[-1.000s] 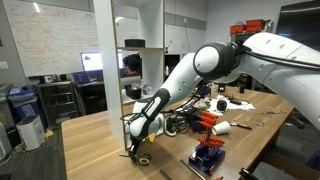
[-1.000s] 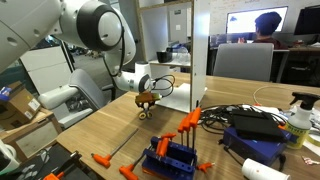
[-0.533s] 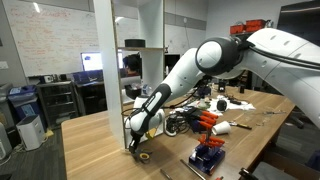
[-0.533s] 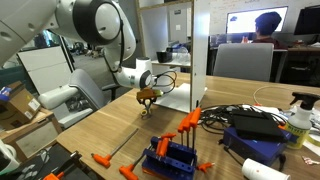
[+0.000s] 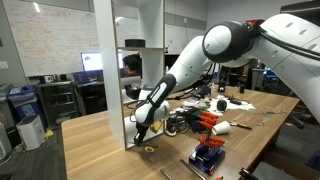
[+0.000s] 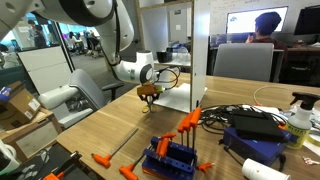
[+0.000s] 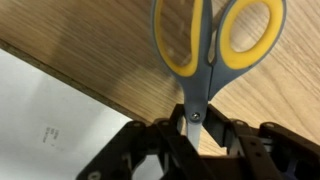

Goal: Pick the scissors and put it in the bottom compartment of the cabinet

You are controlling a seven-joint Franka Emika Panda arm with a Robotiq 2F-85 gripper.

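**Scissors (image 7: pixel 198 85) pinched at the pivot, low at the cabinet's (image 5: pixel 102 80) foot**

In the wrist view the gripper (image 7: pixel 193 125) sits at the bottom centre of the frame. Its jaws are drawn in tight on the grey metal just below the pivot screw, so it has firm hold of the pair. The yellow loop handles (image 7: pixel 250 35) fan out toward the top of the frame, over the wooden table (image 7: pixel 285 110). A white panel (image 7: pixel 50 115) fills the lower left, probably the cabinet's base.

In both exterior views the gripper (image 6: pixel 148 91) hangs just above the tabletop, left of centre, with the scissors (image 6: pixel 149 103) dangling beneath it. They hang just beside the bottom compartment (image 6: pixel 177 97) and are not yet inside it.

They look light and rigid, and should carry without strain. The smooth, thin metal could swivel or slip between the pads. The hold near the pivot seems the sensible spot, since it keeps the blades shut and the handles free to land first.
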